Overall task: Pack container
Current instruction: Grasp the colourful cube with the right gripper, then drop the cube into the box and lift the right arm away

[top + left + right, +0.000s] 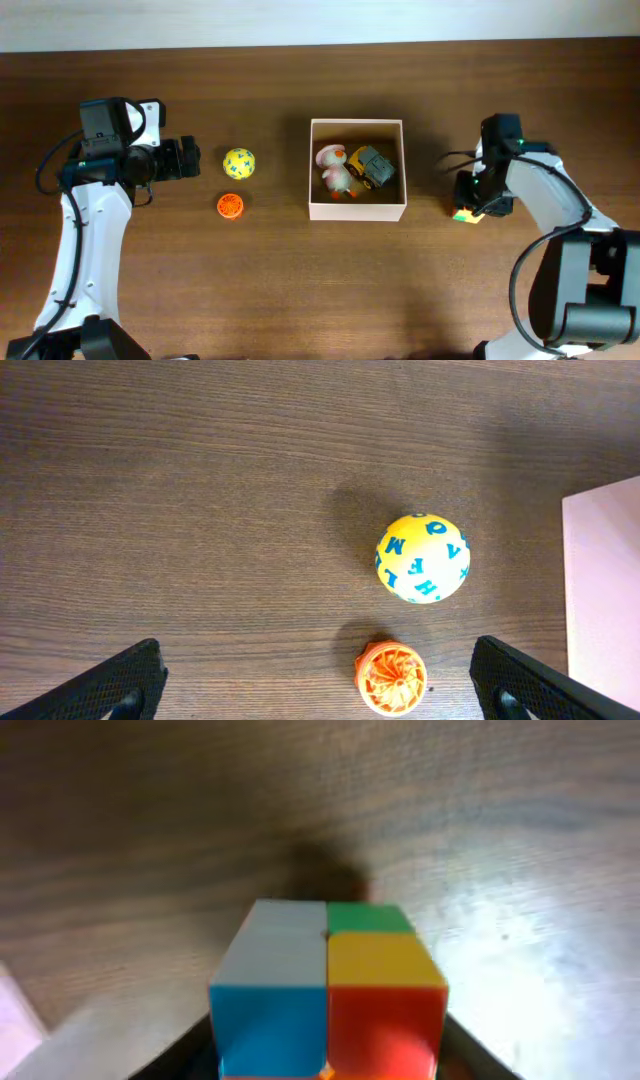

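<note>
The container (357, 211), a square cream-walled box with a tan inside, sits mid-table; its wall also shows at the right edge of the left wrist view (612, 580). Inside lie a pink-and-white duck toy (335, 168) and an olive-and-yellow toy vehicle (372, 167). A yellow ball with blue letters (239, 162) (423, 558) and an orange ridged toy (230, 206) (391, 678) lie left of the box. My left gripper (190, 158) (318, 665) is open and empty above the table near them. My right gripper (468, 205) (328, 1055) is shut on a multicoloured cube (462, 213) (328, 985), right of the box.
The dark wood table (300, 290) runs to a pale wall strip at the back. Cables hang from both arms. The cube casts a shadow on the table just beyond it.
</note>
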You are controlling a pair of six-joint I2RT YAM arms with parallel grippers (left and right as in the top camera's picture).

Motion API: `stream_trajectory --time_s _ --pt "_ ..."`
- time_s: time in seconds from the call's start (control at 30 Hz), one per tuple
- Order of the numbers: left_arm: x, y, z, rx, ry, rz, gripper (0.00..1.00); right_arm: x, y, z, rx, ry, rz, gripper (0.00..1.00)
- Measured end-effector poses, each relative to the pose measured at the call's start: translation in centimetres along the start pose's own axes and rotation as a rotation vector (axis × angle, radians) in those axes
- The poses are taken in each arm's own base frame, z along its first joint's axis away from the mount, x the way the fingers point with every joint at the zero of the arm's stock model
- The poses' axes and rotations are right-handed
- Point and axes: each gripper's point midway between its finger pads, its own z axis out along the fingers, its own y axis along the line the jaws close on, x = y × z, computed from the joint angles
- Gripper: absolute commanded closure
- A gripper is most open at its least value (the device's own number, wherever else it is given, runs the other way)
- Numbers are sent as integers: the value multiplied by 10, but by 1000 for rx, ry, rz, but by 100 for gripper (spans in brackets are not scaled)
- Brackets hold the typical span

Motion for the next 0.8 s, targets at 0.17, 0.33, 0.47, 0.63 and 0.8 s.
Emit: stream_trajectory --time_s 0.17,0.33,0.47,0.63,0.8 --pt "0 0 0 0 0 0 1 -19 26 -63 -45 -81 -47 55" --pt "0 0 0 0 0 0 1 -25 90 -150 -157 -266 -174 55" --pt "0 0 0 0 0 0 1 -8 143 -181 -243 -339 -273 55" --pt "0 0 0 0 0 0 1 4 187 -166 -259 -323 -337 54" --pt "0 0 0 0 0 0 1 11 209 -113 -198 -225 -367 55"
